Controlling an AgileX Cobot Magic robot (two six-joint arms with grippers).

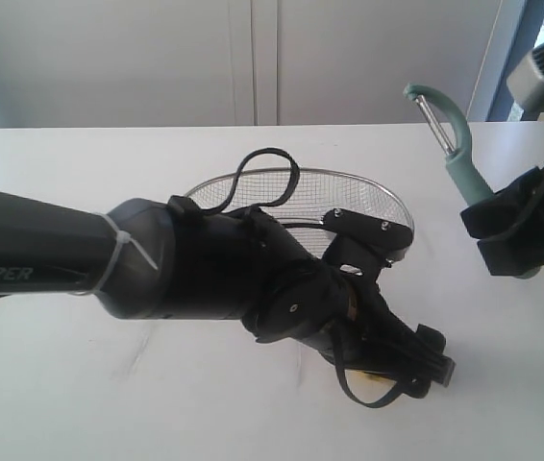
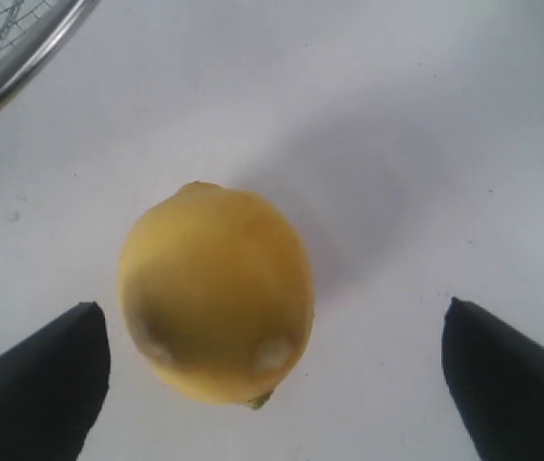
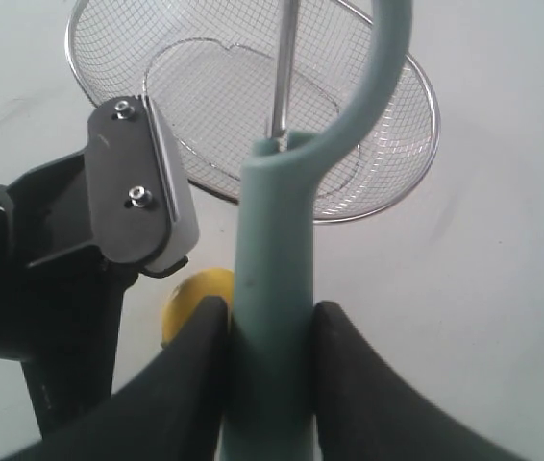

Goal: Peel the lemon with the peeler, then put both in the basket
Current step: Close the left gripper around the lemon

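The yellow lemon (image 2: 216, 293) lies on the white table between the wide-apart fingers (image 2: 32, 384) of my left gripper (image 2: 270, 305), which is open and touches it on neither side. In the exterior view that gripper (image 1: 402, 365) is low over the table in front of the basket (image 1: 301, 173), and only a sliver of lemon (image 1: 373, 377) shows under it. My right gripper (image 3: 270, 312) is shut on the teal handle of the peeler (image 3: 272, 250). It holds the peeler (image 1: 455, 134) upright, blade up, above the table at the right. The wire basket (image 3: 426, 144) holds nothing.
The left arm's black wrist and camera bracket (image 3: 142, 192) sit between the basket and the lemon (image 3: 190, 298). A black cable (image 1: 267, 178) loops over the basket's far rim. Bare white tabletop (image 1: 109, 403) stretches to the front left.
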